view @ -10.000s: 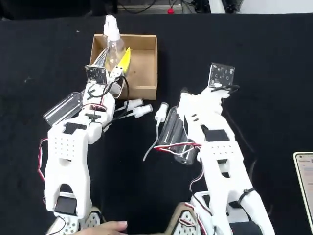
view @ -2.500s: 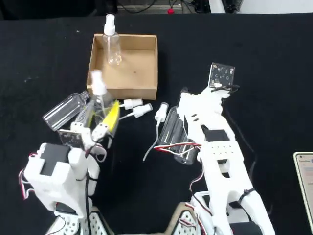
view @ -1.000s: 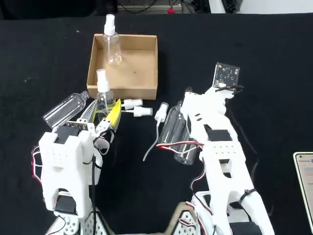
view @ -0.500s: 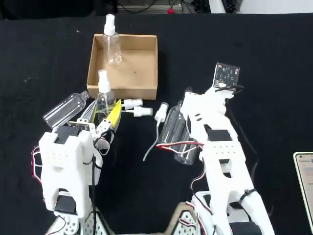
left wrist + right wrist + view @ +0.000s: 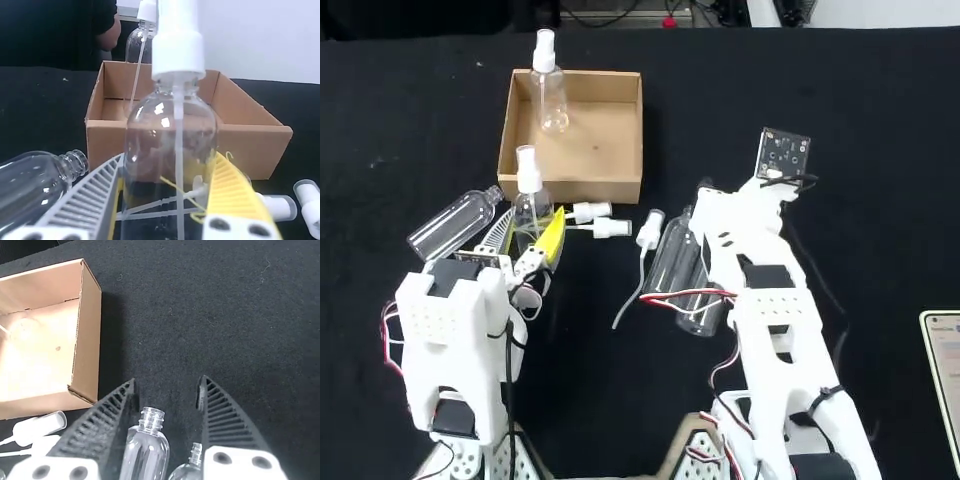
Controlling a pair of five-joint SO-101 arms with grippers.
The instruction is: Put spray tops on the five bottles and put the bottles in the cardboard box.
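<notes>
L gripper [image 5: 530, 226] clamped on a capped bottle [image 5: 530, 200], grey finger [image 5: 82, 197] on one side, yellow finger [image 5: 231, 186] on the other, both pressed to the body low down. Bottle upright, just short of the near wall of the cardboard box [image 5: 570, 185]; can't tell if its base is on the table [image 5: 840, 90].

R gripper [image 5: 167, 390] half open, holding nothing. Its dark fingers sit either side of the neck of an open bottle [image 5: 148, 442], w/ a second open bottle [image 5: 192, 460] beside it. Contact w/ either can't be told. In the high view both lie under the R arm, [image 5: 670, 262] and [image 5: 700, 308].

Room: an uncapped bottle [image 5: 455, 222] lies just beside the grey finger, neck twd the box. Two loose spray tops [image 5: 590, 211] lie just beside the yellow finger; a third w/ long tube [image 5: 648, 230] is between them and the R arm. Box interior mostly bare: one capped bottle [image 5: 550, 88] stands at the far wall, nr the left corner. Open black cloth right of the box.

Held bottle: clear plastic, rounded shoulders, white spray top [image 5: 177, 42] seated straight, thin dip tube running down inside.
</notes>
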